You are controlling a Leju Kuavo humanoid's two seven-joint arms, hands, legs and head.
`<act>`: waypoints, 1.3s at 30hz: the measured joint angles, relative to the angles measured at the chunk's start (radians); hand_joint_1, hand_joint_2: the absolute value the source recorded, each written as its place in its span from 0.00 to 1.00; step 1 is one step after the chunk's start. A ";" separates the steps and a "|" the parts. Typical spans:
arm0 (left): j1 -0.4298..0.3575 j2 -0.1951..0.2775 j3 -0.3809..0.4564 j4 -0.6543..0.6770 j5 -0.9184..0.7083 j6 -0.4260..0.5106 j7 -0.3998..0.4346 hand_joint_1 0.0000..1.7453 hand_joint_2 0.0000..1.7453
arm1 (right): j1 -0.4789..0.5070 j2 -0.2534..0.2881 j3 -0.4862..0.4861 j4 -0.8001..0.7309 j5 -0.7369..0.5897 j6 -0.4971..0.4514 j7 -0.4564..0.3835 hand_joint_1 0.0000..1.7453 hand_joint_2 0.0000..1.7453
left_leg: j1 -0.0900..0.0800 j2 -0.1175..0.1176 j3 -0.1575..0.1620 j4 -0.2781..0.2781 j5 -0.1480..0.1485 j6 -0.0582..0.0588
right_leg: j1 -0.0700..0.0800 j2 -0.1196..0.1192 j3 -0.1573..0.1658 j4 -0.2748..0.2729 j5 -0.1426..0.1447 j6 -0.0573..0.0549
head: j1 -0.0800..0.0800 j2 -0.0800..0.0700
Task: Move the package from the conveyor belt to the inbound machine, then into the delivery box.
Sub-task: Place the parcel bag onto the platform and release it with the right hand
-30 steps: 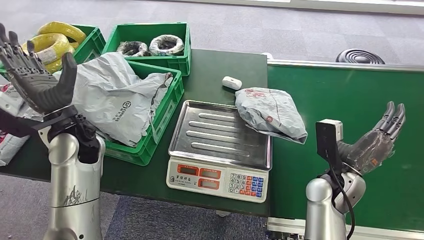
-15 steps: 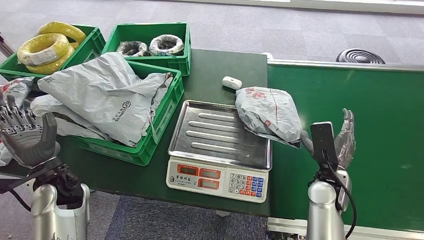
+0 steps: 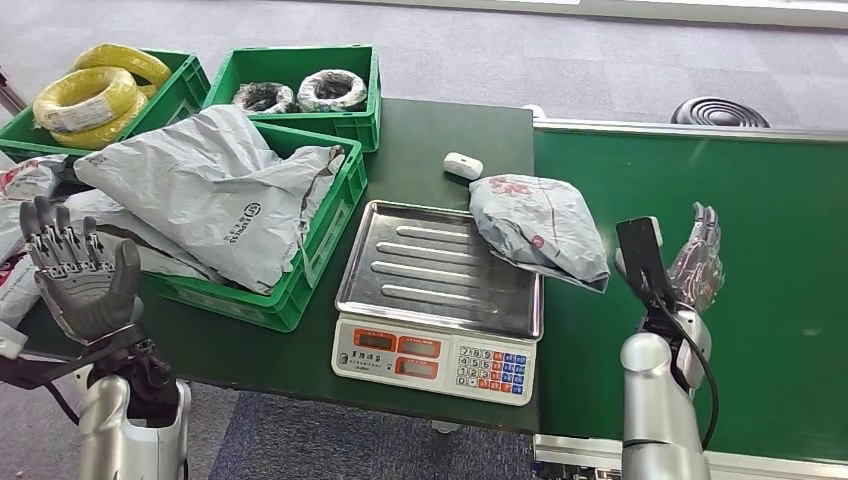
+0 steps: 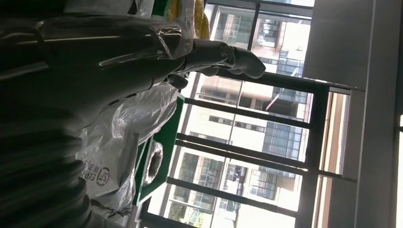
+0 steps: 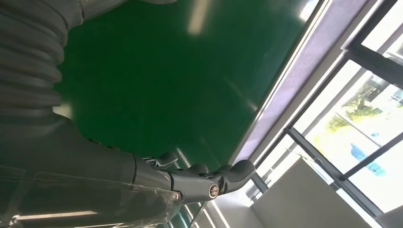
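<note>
package [image 3: 540, 228], a crumpled grey mailer with red print, lies with one end on the scale [image 3: 440, 296] and its other end reaching over the green conveyor belt [image 3: 720, 200]; its near corner overhangs the steel weighing tray's far right corner. right hand [image 3: 695, 265] is raised just to the right of the scale, above the belt, beside the package but apart from it; fingers extended upright and close together, holding nothing. in the right wrist view the fingers [image 5: 209, 178] stretch out over the belt's green surface. left hand [image 3: 78, 278] is up well to the left of the scale, palm toward the camera, fingers spread and empty, in front of the nearest green crate [image 3: 300, 270]. that crate sits just left of the scale and is heaped with large grey mailer bags [image 3: 215, 190]. a small white device [image 3: 463, 165] rests on the dark table behind the scale. two more green crates stand further back left of the scale, one with yellow coils [image 3: 95, 90], one with dark coils [image 3: 300, 92].
</note>
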 joint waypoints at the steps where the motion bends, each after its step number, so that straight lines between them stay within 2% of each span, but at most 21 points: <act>1: 0.001 0.002 -0.006 0.003 0.002 0.002 -0.001 0.00 1.00 | -0.016 -0.010 0.000 0.019 0.006 0.000 0.005 0.00 1.00 | 0.000 0.000 0.000 0.000 0.000 0.000 | 0.000 0.000 0.000 0.000 0.000 0.000 | 0.000 0.000; 3: 0.004 0.004 -0.016 0.007 0.005 0.006 -0.002 0.00 1.00 | -0.047 -0.029 -0.001 0.058 0.016 0.000 0.013 0.00 1.00 | 0.000 0.000 0.000 0.000 0.000 0.000 | 0.000 0.000 0.000 0.000 0.000 0.000 | 0.000 0.000; 4: 0.007 0.005 -0.020 0.007 0.007 0.008 -0.003 0.00 1.00 | -0.062 -0.037 -0.001 0.078 0.020 0.000 0.016 0.03 1.00 | 0.000 0.000 0.000 0.000 0.000 0.000 | 0.000 0.000 0.000 0.000 0.000 0.000 | 0.000 0.000; 5: 0.011 0.005 -0.025 0.006 0.008 0.010 -0.003 0.00 1.00 | -0.074 -0.044 -0.001 0.097 0.022 0.000 0.018 0.19 1.00 | 0.000 0.000 0.000 0.000 0.000 0.000 | 0.000 0.000 0.000 0.000 0.000 0.000 | 0.000 0.000; 7: 0.022 0.005 -0.032 -0.001 0.011 0.012 -0.004 0.00 1.00 | -0.094 -0.056 -0.002 0.131 0.027 0.000 0.019 0.62 1.00 | 0.000 0.000 0.000 0.000 0.000 0.000 | 0.000 0.000 0.000 0.000 0.000 0.000 | 0.000 0.000; 8: 0.029 0.005 -0.034 -0.007 0.012 0.013 -0.004 0.00 1.00 | -0.101 -0.060 -0.002 0.144 0.029 0.000 0.020 0.79 1.00 | 0.000 -0.001 0.000 0.000 0.000 0.000 | 0.000 0.000 0.000 0.000 0.000 0.000 | 0.000 0.000; 9: 0.038 0.004 -0.037 -0.016 0.011 0.013 -0.004 0.00 1.00 | -0.105 -0.063 -0.002 0.155 0.031 -0.001 0.021 0.87 1.00 | 0.000 -0.001 0.000 0.000 0.000 0.000 | 0.000 0.000 0.000 0.000 0.000 0.000 | 0.000 0.000; 11: 0.054 0.002 -0.041 -0.035 0.008 0.014 -0.004 0.00 1.00 | -0.107 -0.065 -0.002 0.169 0.034 -0.003 0.024 0.89 1.00 | 0.000 -0.001 0.000 0.000 0.000 0.000 | 0.000 0.000 0.000 0.000 0.000 0.000 | 0.000 0.000; 14: 0.072 -0.002 -0.047 -0.058 -0.001 0.015 -0.004 0.00 1.00 | -0.105 -0.066 0.000 0.180 0.041 -0.004 0.027 0.83 1.00 | 0.000 -0.001 0.000 0.000 0.000 0.000 | 0.000 0.000 0.000 0.000 0.000 0.000 | 0.000 0.000; 15: 0.075 -0.003 -0.048 -0.065 -0.003 0.016 -0.003 0.00 1.00 | -0.104 -0.066 0.001 0.182 0.044 -0.004 0.027 0.75 1.00 | 0.000 -0.001 0.000 0.000 0.000 0.000 | 0.000 0.000 0.000 0.000 0.000 0.000 | 0.000 0.000; 18: 0.085 -0.008 -0.051 -0.083 -0.008 0.016 -0.003 0.00 1.00 | -0.093 -0.063 0.007 0.183 0.052 -0.005 0.027 0.15 1.00 | 0.000 -0.001 0.000 0.000 0.000 0.000 | 0.000 0.000 0.000 0.000 0.000 0.000 | 0.000 0.000; 19: 0.088 -0.009 -0.052 -0.089 -0.009 0.016 -0.003 0.00 1.00 | -0.089 -0.061 0.008 0.182 0.056 -0.010 0.027 0.00 1.00 | 0.000 -0.001 0.000 0.000 0.000 0.000 | 0.000 0.000 0.000 0.000 0.000 0.000 | 0.000 0.000; 21: 0.094 -0.014 -0.053 -0.100 -0.015 0.015 -0.003 0.00 1.00 | -0.078 -0.056 0.010 0.174 0.068 -0.040 0.025 0.00 1.00 | 0.000 -0.002 0.000 0.000 0.000 0.000 | 0.000 0.000 0.000 0.000 0.000 0.000 | 0.000 0.000; 24: 0.107 -0.027 -0.053 -0.119 -0.025 0.012 0.002 0.00 1.00 | -0.054 -0.046 0.011 0.123 0.091 -0.149 0.005 0.00 1.00 | 0.000 -0.002 -0.001 0.000 0.000 0.000 | 0.000 -0.001 0.000 0.000 0.000 0.000 | 0.000 0.000; 27: 0.115 -0.039 -0.053 -0.128 -0.030 0.005 0.008 0.00 1.00 | -0.024 -0.031 0.015 0.010 0.112 -0.283 -0.050 0.00 1.00 | 0.000 -0.002 -0.001 0.000 0.000 0.000 | 0.000 -0.001 0.000 0.000 0.000 0.000 | 0.000 0.000; 29: 0.117 -0.045 -0.053 -0.130 -0.032 0.002 0.010 0.00 1.00 | -0.009 -0.019 0.022 -0.081 0.122 -0.333 -0.084 0.00 1.00 | 0.000 -0.002 -0.001 0.000 0.000 0.000 | 0.000 -0.001 0.000 0.000 0.000 0.000 | 0.000 0.000; 34: 0.116 -0.057 -0.053 -0.129 -0.033 0.000 0.010 0.00 1.00 | 0.007 0.022 0.034 -0.260 0.170 -0.344 -0.142 0.00 1.00 | 0.000 -0.001 0.000 0.000 0.000 0.000 | 0.000 0.000 0.000 0.000 0.000 0.000 | 0.000 0.000; 39: 0.116 -0.065 -0.054 -0.129 -0.036 -0.004 0.010 0.00 1.00 | 0.006 0.074 0.034 -0.361 0.199 -0.344 -0.199 0.00 1.00 | 0.000 -0.002 0.000 0.000 0.000 0.000 | 0.000 0.000 0.001 0.000 0.000 0.000 | 0.000 0.000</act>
